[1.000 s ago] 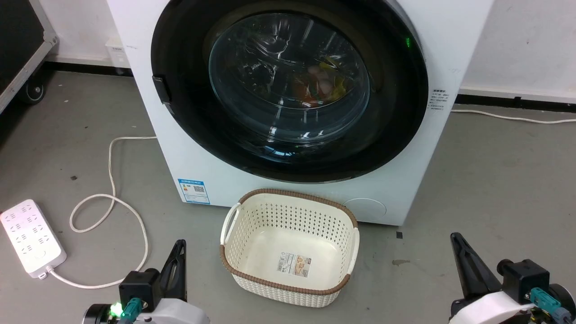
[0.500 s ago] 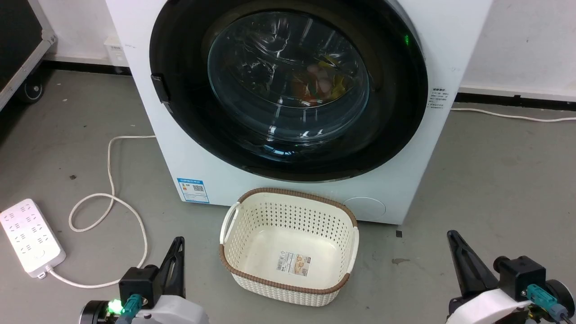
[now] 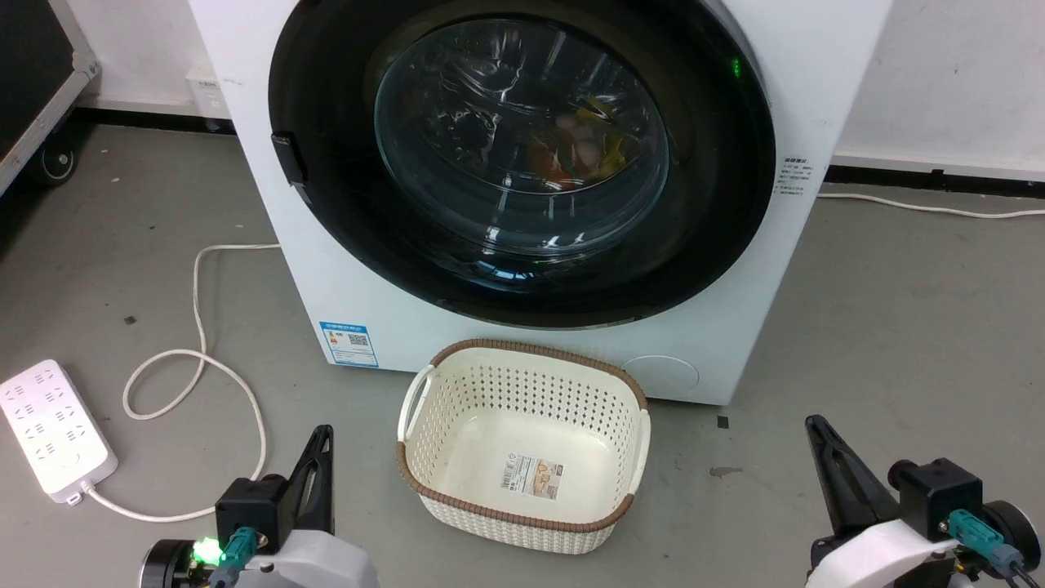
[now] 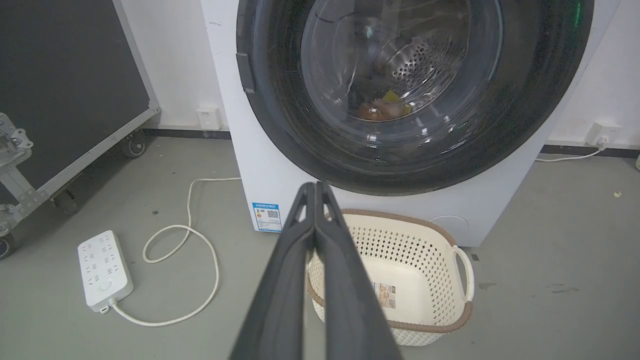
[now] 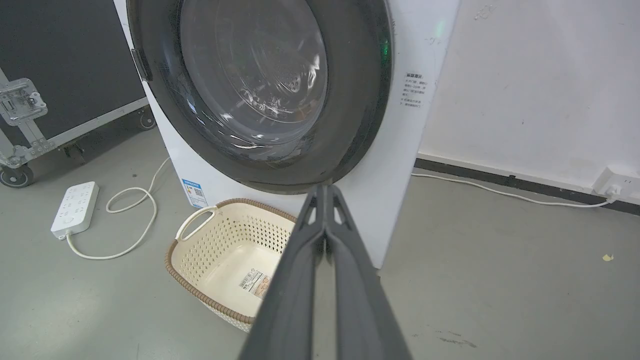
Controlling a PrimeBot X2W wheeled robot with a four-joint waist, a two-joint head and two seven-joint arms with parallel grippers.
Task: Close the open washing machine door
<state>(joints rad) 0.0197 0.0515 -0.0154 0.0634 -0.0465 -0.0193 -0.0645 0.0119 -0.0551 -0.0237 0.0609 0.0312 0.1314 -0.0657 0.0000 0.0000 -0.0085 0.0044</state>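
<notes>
Top of the washing machine door (image 3: 522, 155) is cropped.

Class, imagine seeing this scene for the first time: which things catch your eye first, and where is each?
The glossy black washing machine door dominates the front of the white machine, with colourful items behind its glass. Just below, on the grey floor, sits an empty cream basket; a white power strip lies far left.

A basket (image 3: 522, 532) stands on the floor (image 3: 882, 327) just before the washer (image 3: 343, 286). Open floor lies to its right; a cord (image 3: 195, 294) and power strip (image 3: 53, 429) lie to its left.
</notes>
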